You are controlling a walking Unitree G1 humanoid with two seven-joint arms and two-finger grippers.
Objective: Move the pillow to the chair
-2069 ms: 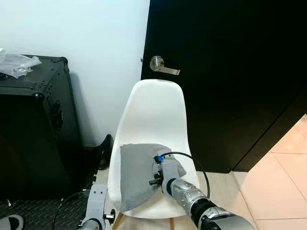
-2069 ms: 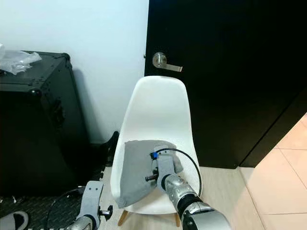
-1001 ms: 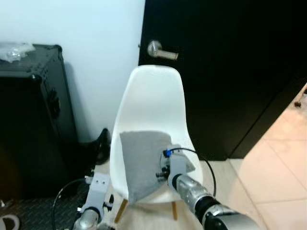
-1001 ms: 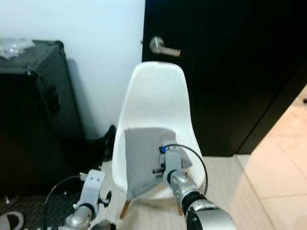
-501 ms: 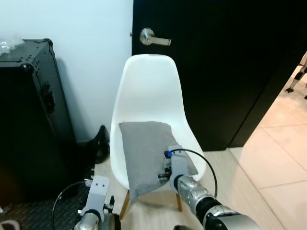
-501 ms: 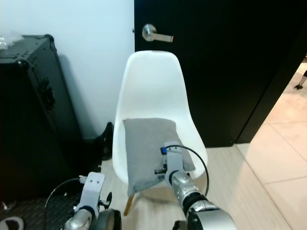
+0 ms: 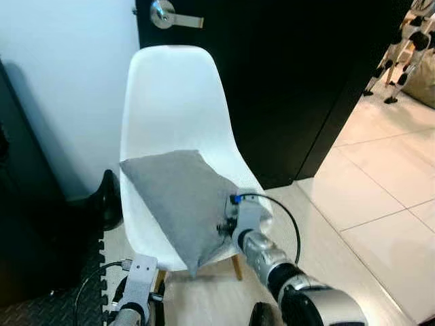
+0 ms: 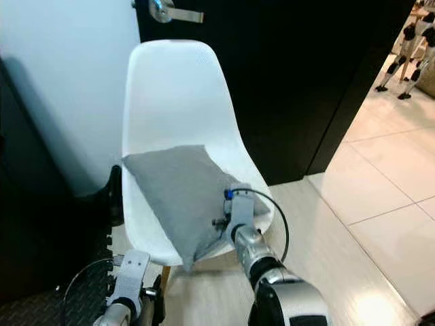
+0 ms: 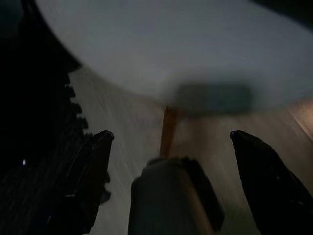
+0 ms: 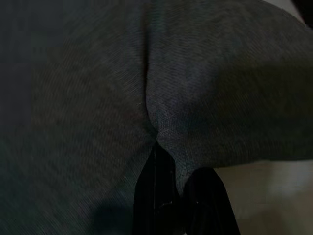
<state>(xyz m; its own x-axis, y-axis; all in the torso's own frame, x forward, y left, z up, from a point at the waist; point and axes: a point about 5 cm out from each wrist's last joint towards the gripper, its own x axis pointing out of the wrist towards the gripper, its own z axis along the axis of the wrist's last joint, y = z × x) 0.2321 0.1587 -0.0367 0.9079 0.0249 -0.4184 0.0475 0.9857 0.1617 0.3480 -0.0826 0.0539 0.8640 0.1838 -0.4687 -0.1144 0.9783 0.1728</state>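
Observation:
A grey pillow (image 7: 180, 200) lies cornerwise on the seat of the white shell chair (image 7: 170, 102), one corner hanging over the seat's front edge. My right gripper (image 7: 229, 217) is at the pillow's right edge. In the right wrist view it (image 10: 156, 147) is shut on a pinched fold of the grey fabric (image 10: 210, 98). My left arm (image 7: 136, 288) hangs low in front of the chair. Its gripper (image 9: 171, 134) is open below the seat's underside, facing a wooden chair leg (image 9: 168, 129).
A black door with a metal lever handle (image 7: 166, 13) stands right behind the chair. A black case (image 7: 17, 204) and black floor mat (image 7: 47, 299) are at the left, a dark object (image 7: 109, 197) beside the chair. Pale tiled floor (image 7: 380, 204) opens to the right.
The camera has swung and come closer to the chair. The pillow has turned cornerwise on the seat. My right gripper keeps its hold on it.

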